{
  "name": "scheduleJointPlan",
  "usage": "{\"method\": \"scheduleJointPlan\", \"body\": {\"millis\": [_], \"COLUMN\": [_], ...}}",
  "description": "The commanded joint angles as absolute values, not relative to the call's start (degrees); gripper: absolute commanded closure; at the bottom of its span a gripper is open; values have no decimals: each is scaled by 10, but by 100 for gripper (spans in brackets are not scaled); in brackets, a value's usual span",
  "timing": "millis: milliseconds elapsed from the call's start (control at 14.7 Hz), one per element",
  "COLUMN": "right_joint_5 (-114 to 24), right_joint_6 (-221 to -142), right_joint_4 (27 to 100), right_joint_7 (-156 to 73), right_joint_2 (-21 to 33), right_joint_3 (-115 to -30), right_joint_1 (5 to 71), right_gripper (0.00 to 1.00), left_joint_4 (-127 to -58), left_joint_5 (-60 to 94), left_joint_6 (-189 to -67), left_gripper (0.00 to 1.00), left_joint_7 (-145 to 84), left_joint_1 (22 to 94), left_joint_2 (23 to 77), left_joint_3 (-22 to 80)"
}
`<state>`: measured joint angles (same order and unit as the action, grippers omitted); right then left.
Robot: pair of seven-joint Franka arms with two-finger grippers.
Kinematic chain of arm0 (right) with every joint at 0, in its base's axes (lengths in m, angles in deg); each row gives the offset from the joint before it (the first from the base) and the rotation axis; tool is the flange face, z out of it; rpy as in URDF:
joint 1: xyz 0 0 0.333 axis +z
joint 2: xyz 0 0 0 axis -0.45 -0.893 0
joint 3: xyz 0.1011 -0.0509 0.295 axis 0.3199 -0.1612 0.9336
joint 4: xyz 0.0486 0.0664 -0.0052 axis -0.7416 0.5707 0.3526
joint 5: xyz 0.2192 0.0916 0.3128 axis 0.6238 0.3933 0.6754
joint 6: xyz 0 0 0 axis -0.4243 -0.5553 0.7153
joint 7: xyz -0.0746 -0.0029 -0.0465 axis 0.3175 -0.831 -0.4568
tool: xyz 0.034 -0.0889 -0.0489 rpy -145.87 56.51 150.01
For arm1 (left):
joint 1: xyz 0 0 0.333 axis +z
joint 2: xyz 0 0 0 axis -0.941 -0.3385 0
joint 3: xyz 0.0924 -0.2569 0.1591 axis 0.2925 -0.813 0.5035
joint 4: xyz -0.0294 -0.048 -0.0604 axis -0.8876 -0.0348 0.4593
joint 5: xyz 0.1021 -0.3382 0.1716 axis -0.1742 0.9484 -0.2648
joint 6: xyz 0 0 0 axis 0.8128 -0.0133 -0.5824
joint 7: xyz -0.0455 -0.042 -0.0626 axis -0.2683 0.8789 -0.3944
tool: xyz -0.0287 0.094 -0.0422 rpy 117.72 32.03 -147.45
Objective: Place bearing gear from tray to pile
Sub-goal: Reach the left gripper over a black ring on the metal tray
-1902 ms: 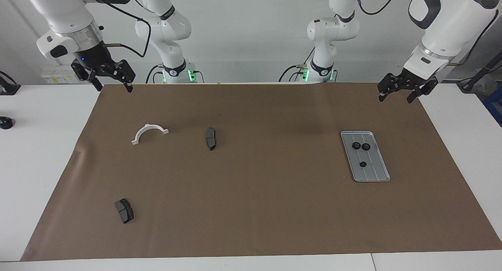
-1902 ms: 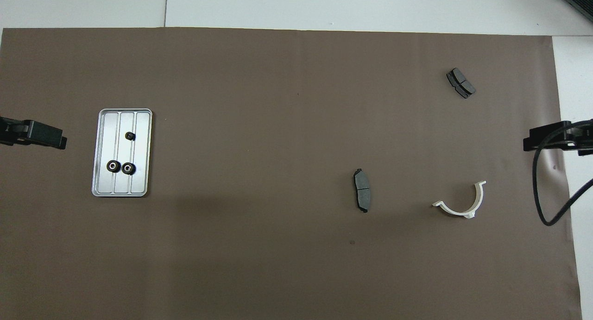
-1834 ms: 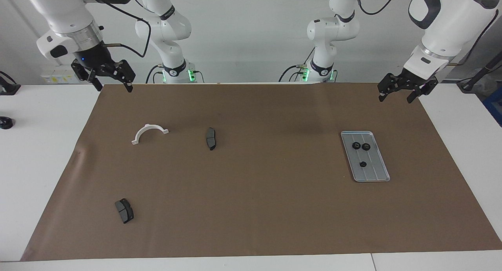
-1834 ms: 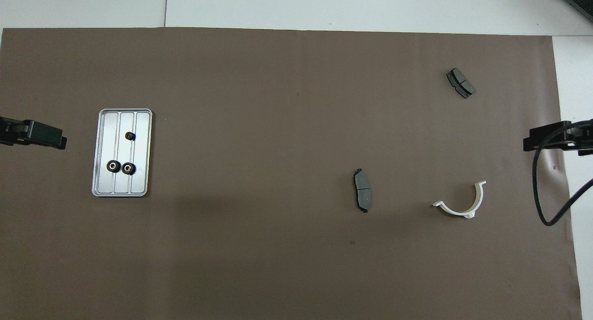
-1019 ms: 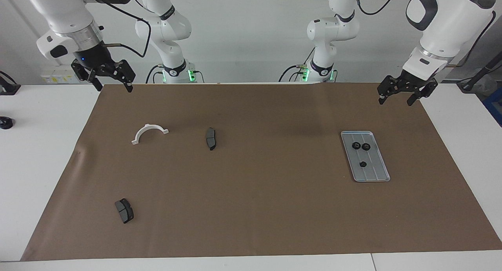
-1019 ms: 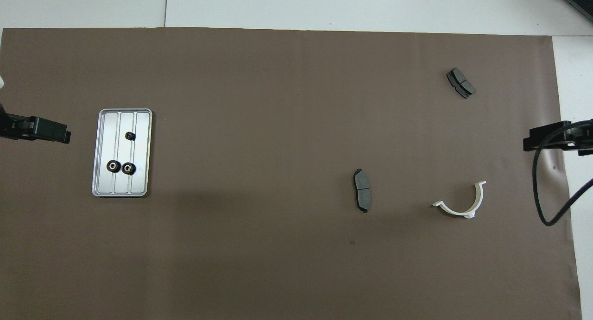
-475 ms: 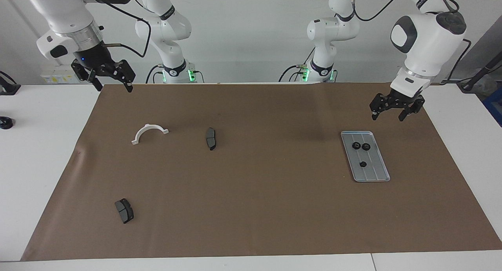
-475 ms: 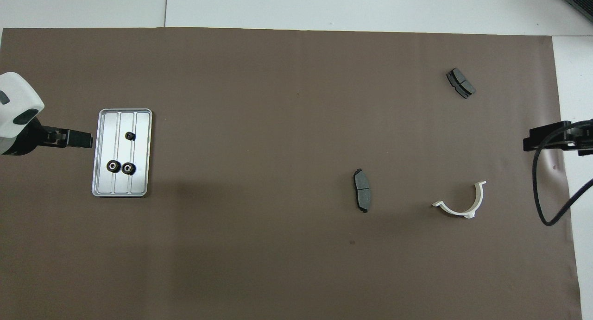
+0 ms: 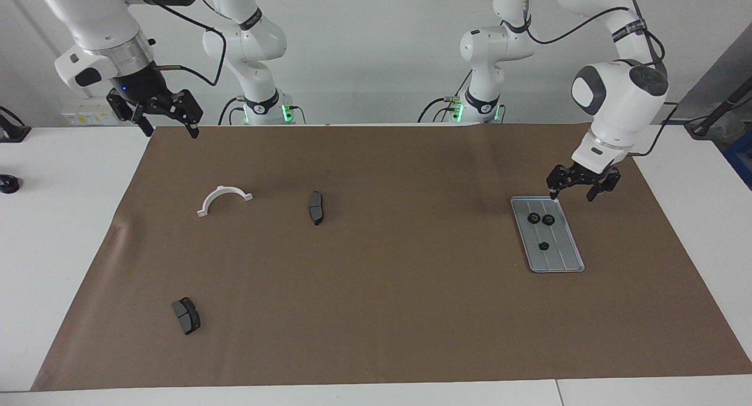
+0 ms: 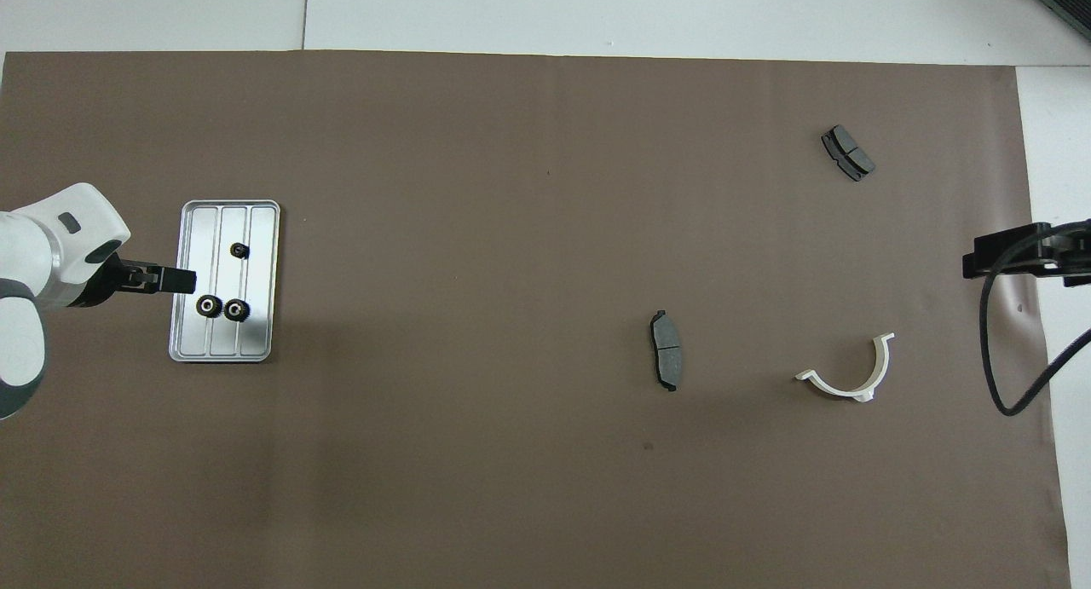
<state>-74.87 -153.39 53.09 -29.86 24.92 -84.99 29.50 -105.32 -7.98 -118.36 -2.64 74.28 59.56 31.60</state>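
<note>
The silver-grey grooved tray (image 9: pixel 563 250) lies on the brown mat toward the left arm's end of the table; it also shows in the overhead view (image 10: pixel 257 337). Three small black bearing gears lie in it: two side by side (image 9: pixel 533 218) (image 9: pixel 548 220) at the end nearer the robots, and one (image 9: pixel 544 245) farther out. In the overhead view they are the pair (image 10: pixel 207 305) (image 10: pixel 236 309) and the single one (image 10: pixel 239 250). My left gripper (image 9: pixel 571 195) is open and empty, in the air over the tray's nearer end (image 10: pixel 179 280). My right gripper (image 9: pixel 170 131) is open and waits over the mat's corner. No pile of gears shows.
A white half-ring bracket (image 9: pixel 223 197) (image 10: pixel 852 378) and a dark brake pad (image 9: pixel 316 207) (image 10: pixel 666 360) lie on the mat toward the right arm's end. A second brake pad (image 9: pixel 186 315) (image 10: pixel 847 152) lies farther from the robots.
My left arm has come almost straight down toward the tray's nearer end, its gripper still open. The right arm, the tray and the gears have not moved.
</note>
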Motion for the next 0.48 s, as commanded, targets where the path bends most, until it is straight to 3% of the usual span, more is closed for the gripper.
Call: {"method": "scheduleJointPlan", "body": {"millis": [0, 407], "right_joint_5": [-747, -747], "right_joint_6": [-1532, -1532], "right_joint_4": [530, 530], "right_joint_7": [-294, -294], "right_joint_2": [251, 251], "right_joint_3": [-844, -844], "right_joint_1": [289, 289], "right_gripper": [0, 0], "left_joint_4": [-1106, -1123], "left_joint_5": [-64, -53], "left_joint_6": [-1257, -1300], "left_gripper": [0, 0], "left_joint_7": [-10, -18], "left_joint_1": [762, 764], "left_joint_2": [595, 556], "left_joint_3": [311, 311]}}
